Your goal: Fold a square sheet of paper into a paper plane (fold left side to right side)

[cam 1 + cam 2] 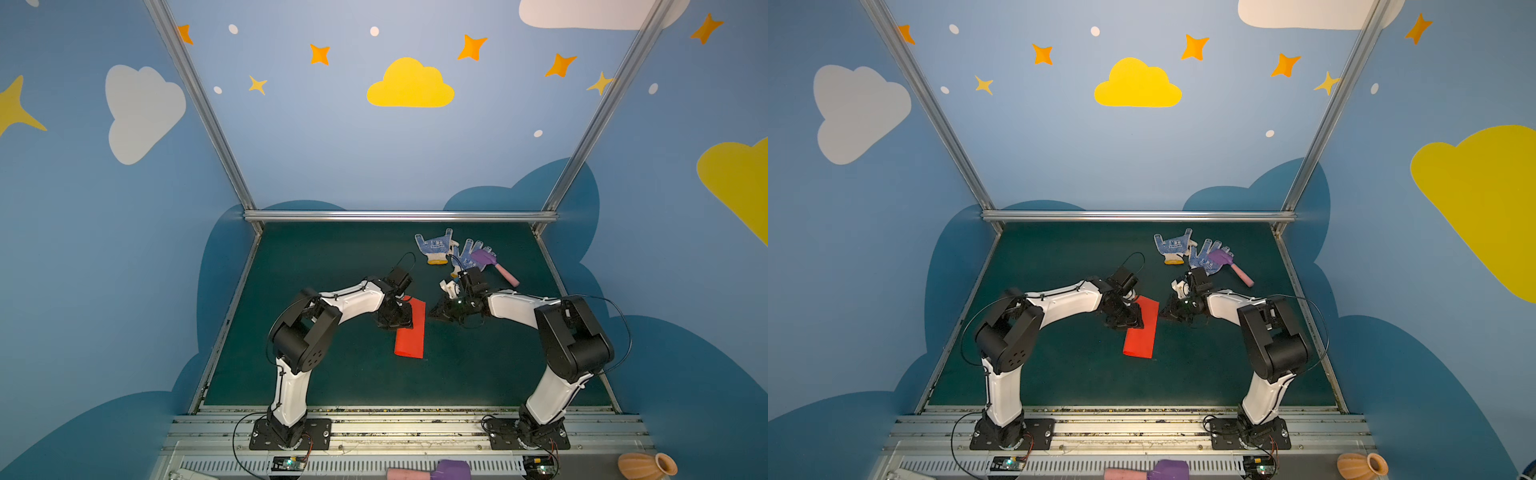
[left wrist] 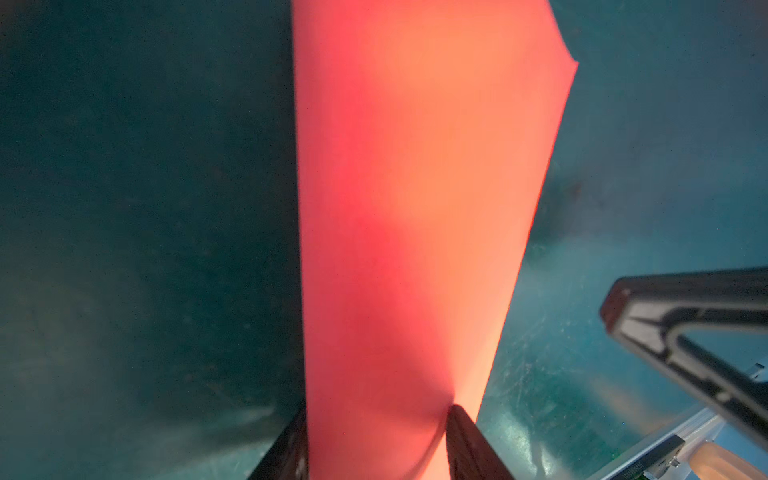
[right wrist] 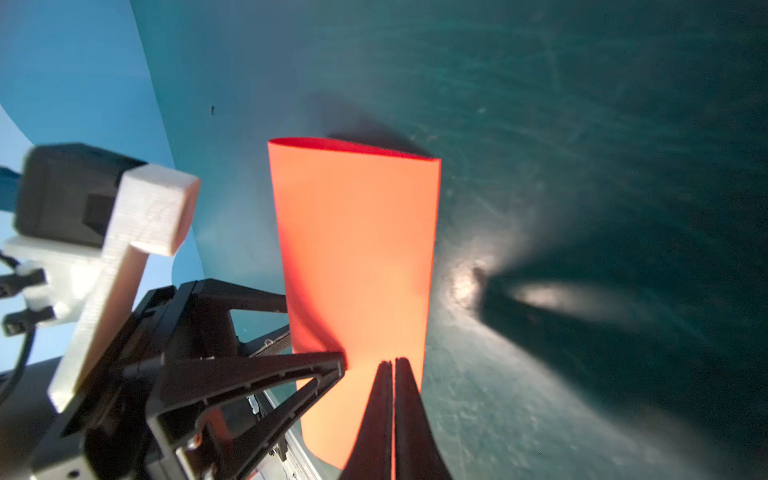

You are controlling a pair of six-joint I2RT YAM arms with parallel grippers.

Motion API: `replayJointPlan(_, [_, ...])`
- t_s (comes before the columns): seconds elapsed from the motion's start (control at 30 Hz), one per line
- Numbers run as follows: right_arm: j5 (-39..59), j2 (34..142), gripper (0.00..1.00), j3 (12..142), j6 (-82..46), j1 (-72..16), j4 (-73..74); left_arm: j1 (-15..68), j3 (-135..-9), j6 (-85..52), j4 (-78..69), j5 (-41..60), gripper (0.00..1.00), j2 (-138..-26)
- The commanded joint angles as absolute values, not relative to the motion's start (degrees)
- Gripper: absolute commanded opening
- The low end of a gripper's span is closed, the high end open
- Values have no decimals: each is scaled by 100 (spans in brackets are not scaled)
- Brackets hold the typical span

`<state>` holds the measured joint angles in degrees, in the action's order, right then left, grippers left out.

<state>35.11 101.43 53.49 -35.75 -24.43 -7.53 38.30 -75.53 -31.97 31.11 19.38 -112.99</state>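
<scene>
Left gripper (image 2: 376, 413) stands half open astride the paper (image 1: 411, 332), at its left edge. One finger (image 2: 465, 440) presses on top and its mate sits partly behind the sheet. Whether they truly pinch it I cannot tell. Right gripper (image 3: 392, 361) is closed and empty, its tips at the paper's right edge near the far end. The paper lies in the middle of the mat (image 1: 332, 266), bright red and doubled into a narrow rectangle running near to far. Its fold is loose and rounded, not creased. The far end gapes slightly, showing darker red inside. Gloves (image 1: 434, 247) lie close together, far right.
</scene>
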Motion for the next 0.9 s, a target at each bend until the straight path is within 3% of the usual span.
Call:
replayJointPlan(0.0, [3505,10218,0,5563,-3518,-2584,-798,3836,-7619,-3138,3240,1823,53,-11470])
replayJointPlan(0.87, [2991,10951,0,5452,-3376,-2900,-871,3718,-7743,-2697,3516,1917,55,-11146])
